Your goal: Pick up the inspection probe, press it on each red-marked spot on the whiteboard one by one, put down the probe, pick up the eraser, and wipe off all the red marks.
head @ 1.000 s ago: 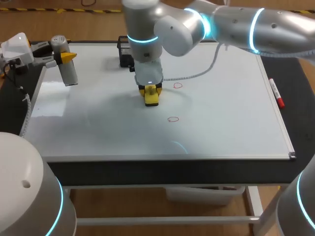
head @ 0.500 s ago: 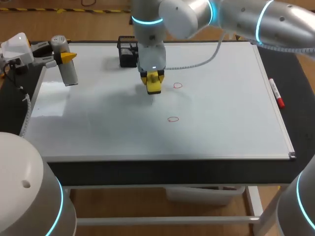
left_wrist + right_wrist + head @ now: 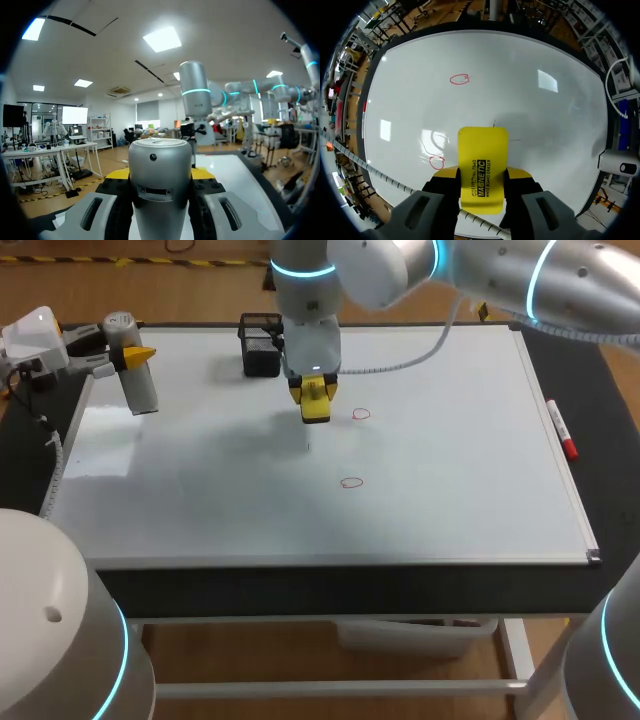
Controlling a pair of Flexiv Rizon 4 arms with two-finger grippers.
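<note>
**Operator:** Yellow eraser (image 3: 482, 150): where is it?

**Spotter:** Your right gripper (image 3: 482, 175) is clamped on it from both sides. The eraser sticks out past the fingertips toward the whiteboard (image 3: 535, 65), so the block meets the surface before the fingers do. From the shadow just ahead of it, I judge it is hanging off the board, not pressing.

**Operator:** And the marks?

**Spotter:** The near red ring (image 3: 436, 161) lies just beside that gripper, so it's your closest job. The far red ring (image 3: 459, 79) sits well ahead across bare board. Neither is wiped yet.

**Operator:** The probe?

**Spotter:** Your left gripper (image 3: 160, 173) is closed around the silver inspection probe (image 3: 160, 150). It is parked at the board's edge, well apart from the eraser, probably to keep out of your sweep.
</note>
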